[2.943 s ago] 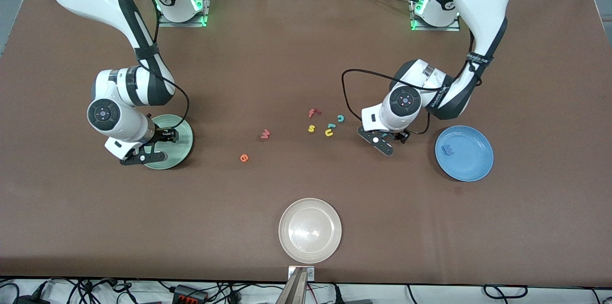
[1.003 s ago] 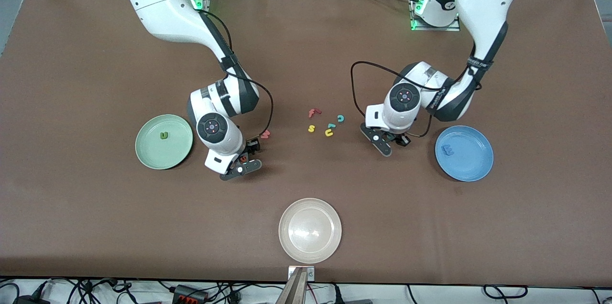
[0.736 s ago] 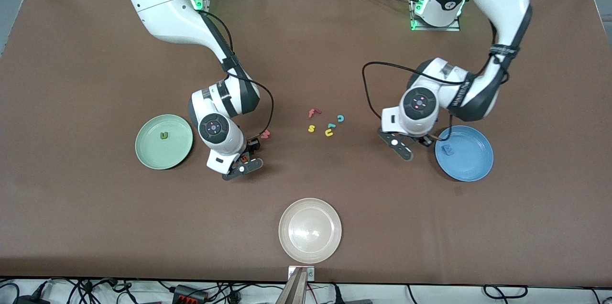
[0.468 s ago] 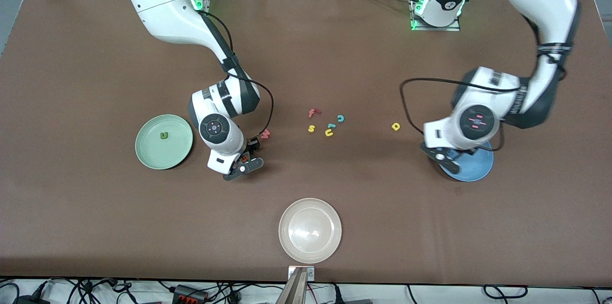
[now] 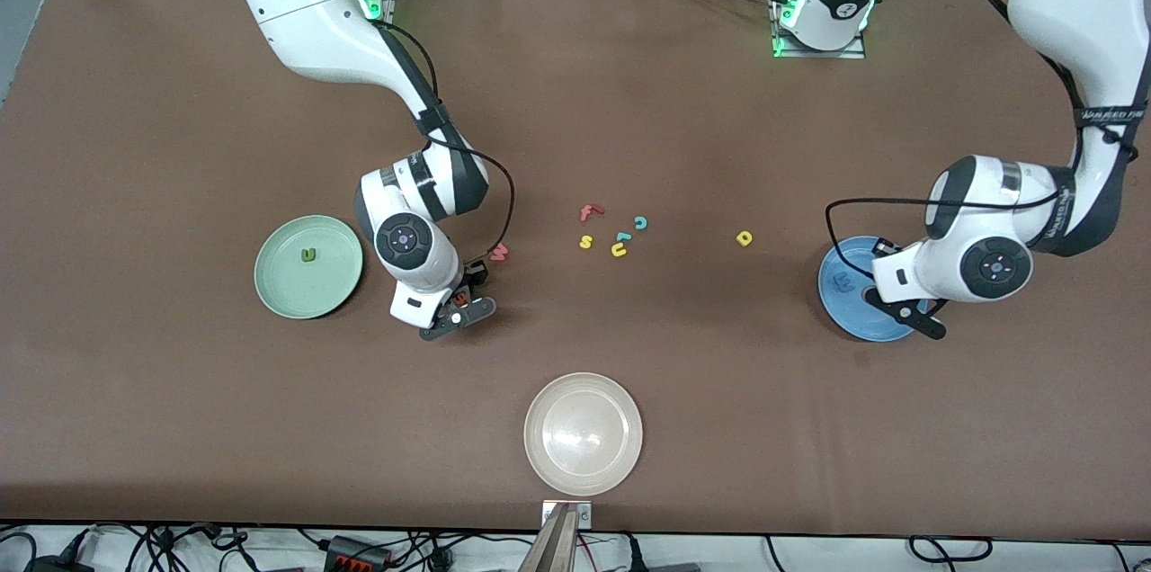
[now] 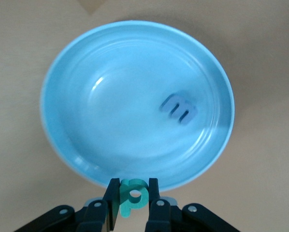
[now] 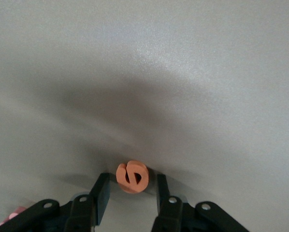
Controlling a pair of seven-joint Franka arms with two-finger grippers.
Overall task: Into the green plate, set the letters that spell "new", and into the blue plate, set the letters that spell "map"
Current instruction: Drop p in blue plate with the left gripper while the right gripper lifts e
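Note:
My left gripper (image 6: 133,186) is shut on the teal "a" (image 6: 133,195) and hangs over the rim of the blue plate (image 5: 848,313) (image 6: 86,111). The blue "m" (image 5: 843,281) (image 6: 179,107) lies in that plate. In the front view my left gripper (image 5: 904,313) hides the "a". My right gripper (image 5: 459,299) (image 7: 131,180) is down at the table and open, a finger on each side of the orange "e" (image 7: 132,177) with gaps showing. The salmon "w" (image 5: 499,252) lies just beside it. The dark green "n" (image 5: 309,254) rests in the green plate (image 5: 279,293). The yellow "p" (image 5: 744,237) lies alone on the table.
A cream-white plate (image 5: 583,464) sits near the front camera at mid-table. A cluster of other letters lies between the arms: red "f" (image 5: 589,212), yellow "s" (image 5: 585,241), teal "c" (image 5: 640,222), yellow "u" (image 5: 619,250).
My left arm has carried the teal "a" from beside the yellow "p" to over the blue plate, uncovering the "p". My right gripper's fingers have narrowed around the "e"; that arm came over from the green plate.

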